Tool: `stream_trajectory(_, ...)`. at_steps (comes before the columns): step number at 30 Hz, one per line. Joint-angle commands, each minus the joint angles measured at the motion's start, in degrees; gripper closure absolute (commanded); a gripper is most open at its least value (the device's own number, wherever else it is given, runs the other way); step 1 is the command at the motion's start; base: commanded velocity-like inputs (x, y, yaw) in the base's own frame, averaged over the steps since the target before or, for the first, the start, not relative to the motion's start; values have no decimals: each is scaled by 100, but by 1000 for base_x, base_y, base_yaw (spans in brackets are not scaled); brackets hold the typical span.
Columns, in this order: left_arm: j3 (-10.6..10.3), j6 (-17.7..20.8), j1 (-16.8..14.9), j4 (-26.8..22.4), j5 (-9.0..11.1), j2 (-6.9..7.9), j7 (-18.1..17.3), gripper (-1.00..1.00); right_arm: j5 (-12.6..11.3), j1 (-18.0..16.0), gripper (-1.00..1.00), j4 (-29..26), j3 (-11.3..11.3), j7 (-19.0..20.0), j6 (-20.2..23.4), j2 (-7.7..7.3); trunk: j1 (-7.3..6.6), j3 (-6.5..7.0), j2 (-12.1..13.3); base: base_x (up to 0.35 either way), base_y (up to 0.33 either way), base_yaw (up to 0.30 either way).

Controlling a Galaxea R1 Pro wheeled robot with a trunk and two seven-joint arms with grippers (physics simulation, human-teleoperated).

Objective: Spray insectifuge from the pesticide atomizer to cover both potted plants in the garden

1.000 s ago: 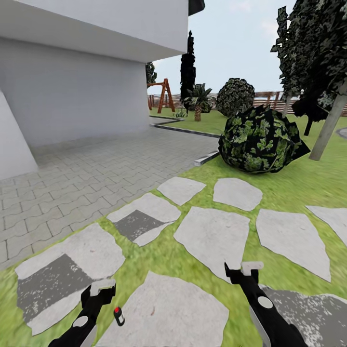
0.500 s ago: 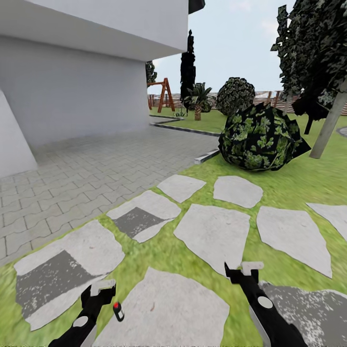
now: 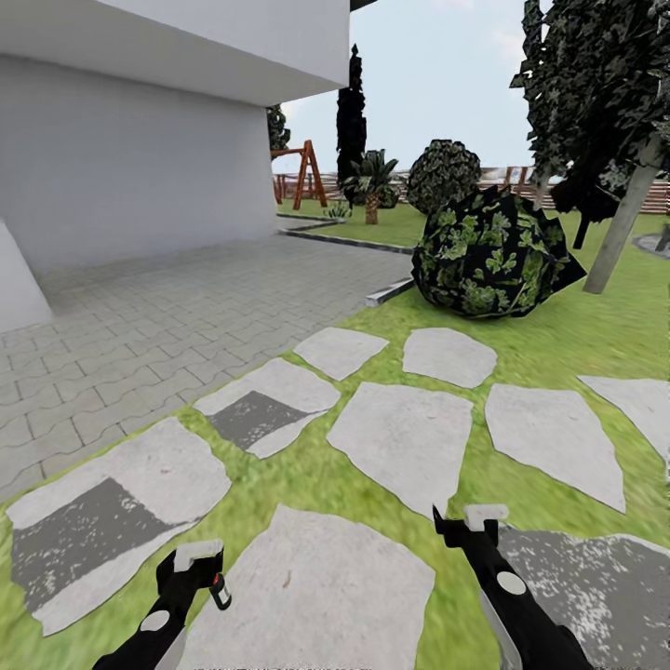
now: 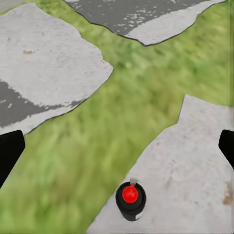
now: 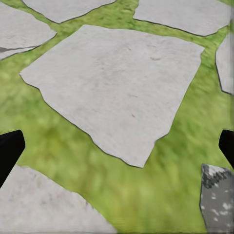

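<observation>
none of the task's steps looks done yet, judging from how things lie. the pesticide atomizer (image 3: 220, 591) stands upright on a large stepping stone (image 3: 316, 596), near that stone's edge where the grass begins, and nothing holds it. in the left wrist view the same bottle (image 4: 130, 200) shows from above, with a red spot on its black top, sitting on the pale stone just beside the grass strip.

the left tool (image 3: 191, 566) hangs just beside the atomizer, apart from it as far as the head view shows. its two dark fingertips sit at opposite edges of the left wrist view with a wide gap between them, so it is spread, and the bottle lies off the middle of that gap. the right tool (image 3: 470, 526) hovers over the grass on the far side of the same stepping stone, and its fingertips are likewise wide apart in the right wrist view, gripping nothing.

two low rosette plants that need spraying cannot be made out here. beyond the stepping stone lie more flat stones, a dark round bush (image 3: 489, 251), a grey paved area (image 3: 186, 326) beside a white building, and a far fence.

what is left, then, is nearly everything: closing on the bottle, lifting it, finding both plants and covering each with spray.
</observation>
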Motion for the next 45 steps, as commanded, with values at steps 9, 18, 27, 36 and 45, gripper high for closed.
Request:
stream_trajectory(9,10,-22,-1,3,-155,3,10,-100,2,-4,-100,4,-3,-1,-18,-1,139,-249,-248,0,0,-115)
stream_trajectory(18,9,-35,6,10,-413,108,-440,-100,17,-4,-100,-8,4,11,-12,-16,162,-454,-260,0,0,-9)
stream_trajectory(27,13,-38,6,19,-425,261,-574,-100,17,-4,-100,-20,5,14,-9,-17,185,-653,-272,0,0,0)
stream_trajectory(36,13,-62,6,13,-425,296,-577,-100,17,-4,-100,0,13,15,-9,-17,208,-855,-284,0,0,0)
stream_trajectory(45,13,-63,6,14,-426,290,-577,-100,9,-4,-100,-12,4,6,-17,-8,231,-1124,-296,0,0,0)
